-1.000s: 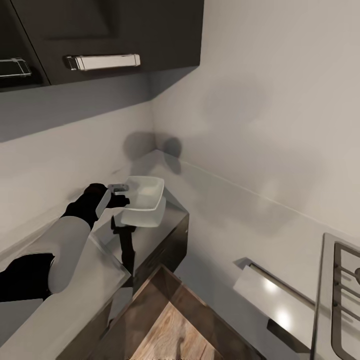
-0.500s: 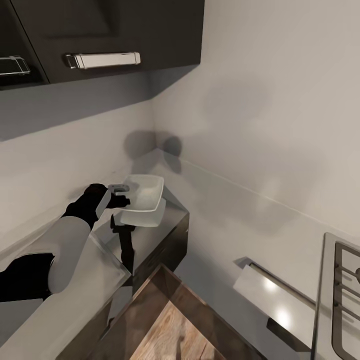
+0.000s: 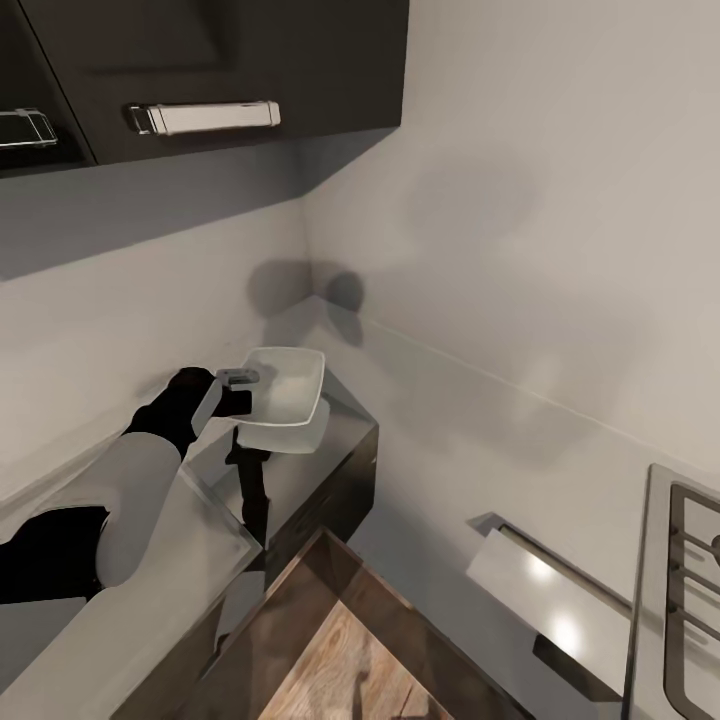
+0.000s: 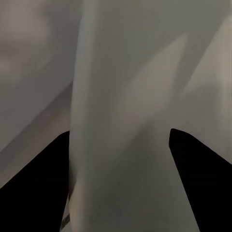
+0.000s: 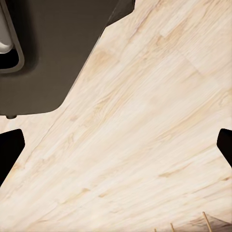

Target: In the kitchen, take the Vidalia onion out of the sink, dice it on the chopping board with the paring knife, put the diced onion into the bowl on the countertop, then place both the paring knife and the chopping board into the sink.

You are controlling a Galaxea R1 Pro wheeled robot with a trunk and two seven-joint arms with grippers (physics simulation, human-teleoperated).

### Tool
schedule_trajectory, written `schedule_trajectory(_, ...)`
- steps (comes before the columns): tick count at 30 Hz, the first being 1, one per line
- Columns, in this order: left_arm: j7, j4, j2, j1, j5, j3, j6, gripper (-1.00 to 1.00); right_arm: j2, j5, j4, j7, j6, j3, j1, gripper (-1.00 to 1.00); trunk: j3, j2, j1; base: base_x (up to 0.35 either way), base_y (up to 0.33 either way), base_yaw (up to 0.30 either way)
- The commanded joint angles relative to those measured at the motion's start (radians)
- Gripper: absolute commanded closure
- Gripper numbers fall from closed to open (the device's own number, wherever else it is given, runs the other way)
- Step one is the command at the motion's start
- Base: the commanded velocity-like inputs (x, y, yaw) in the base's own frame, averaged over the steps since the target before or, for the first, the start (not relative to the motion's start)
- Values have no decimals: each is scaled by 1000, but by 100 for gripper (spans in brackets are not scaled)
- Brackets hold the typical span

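From the head camera, I had the left pincer (image 3: 243, 390) clamped on the near-left rim of the bowl (image 3: 288, 385), which hung tilted above the glossy surface (image 3: 300, 475) by the wall corner. In the left wrist camera, the bowl's pale wall (image 4: 121, 145) sat between the dark fingertips (image 4: 43, 183). In the right wrist camera, the right pincer's fingertips (image 5: 9, 150) stood wide apart over the wooden floor (image 5: 145, 125).
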Motion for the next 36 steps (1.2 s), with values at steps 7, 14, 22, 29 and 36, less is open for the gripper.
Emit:
schedule_trajectory(7, 2, -1, -1, 0, -8, 3, 5, 100, 0, 0, 2, 0, -6, 0, -1, -100, -2, -1, 1, 0, 0, 0)
schedule_trajectory(14, 2, -2, 0, 0, -8, 3, 5, 100, 0, 0, 3, 0, -6, 0, -1, -100, 2, -1, 1, 0, 0, 0)
schedule_trajectory(22, -15, -28, 4, 0, -7, 4, 5, 100, 0, 0, 2, 0, -6, 0, -1, -100, 15, -1, 1, 0, 0, 0)
schedule_trajectory(29, -49, -84, 4, 0, -6, 4, 6, 100, 0, 0, 2, 0, -6, 0, -1, -100, 26, -1, 1, 0, 0, 0)
schedule_trajectory(36, -62, -177, -1, 0, -6, 2, 16, 100, 0, 0, 2, 0, -6, 0, -1, -100, 37, -1, 1, 0, 0, 0)
